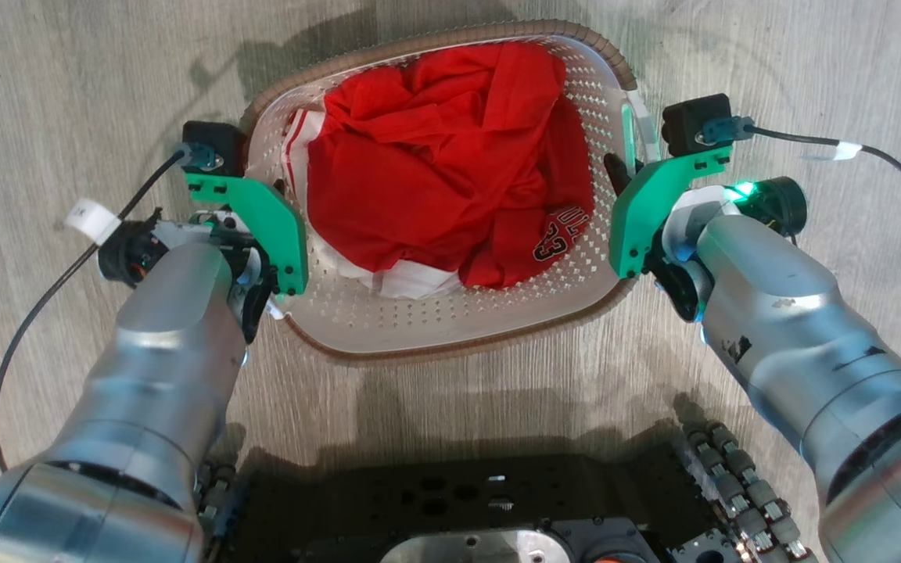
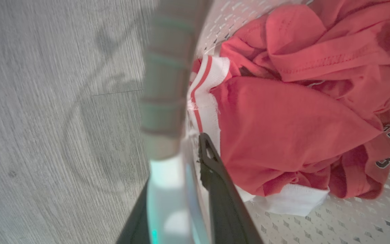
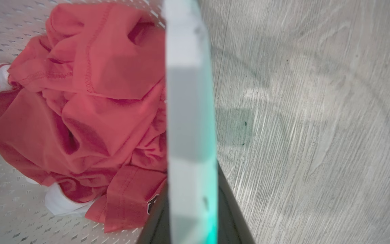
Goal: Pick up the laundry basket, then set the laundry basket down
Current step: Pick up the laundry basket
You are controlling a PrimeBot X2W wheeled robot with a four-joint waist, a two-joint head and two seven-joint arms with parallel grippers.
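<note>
The laundry basket [image 1: 419, 324] was on the pale wood floor [image 1: 67, 78] just beyond the robot's dark base [image 1: 458, 500], in the middle of the scene, with one arm at each of its short sides. Whether it rested on the boards or hung just clear of them could not be told. A heap of red clothes [image 1: 435, 172] with white trim lay inside it.

The left gripper [image 2: 174, 169] was at the basket's left side, closed down on the white left handle [image 2: 168, 196]. In the left wrist view one dark finger [image 2: 222, 203] ran along the inner face of the handle, next to the white-trimmed cloth, and the other showed as a dark wedge on the outer, floor side. The handle filled the narrow space between them.

The right gripper [image 3: 191, 179] was at the basket's right side and clamped the white right handle [image 3: 190, 118] in the same way. One finger [image 3: 230, 210] lay on the floor side and the other on the clothes side, both tight against the handle's faces.

From the head, a green plate [image 1: 263, 219] on the left wrist and another [image 1: 654, 203] on the right covered most of each grip.
</note>
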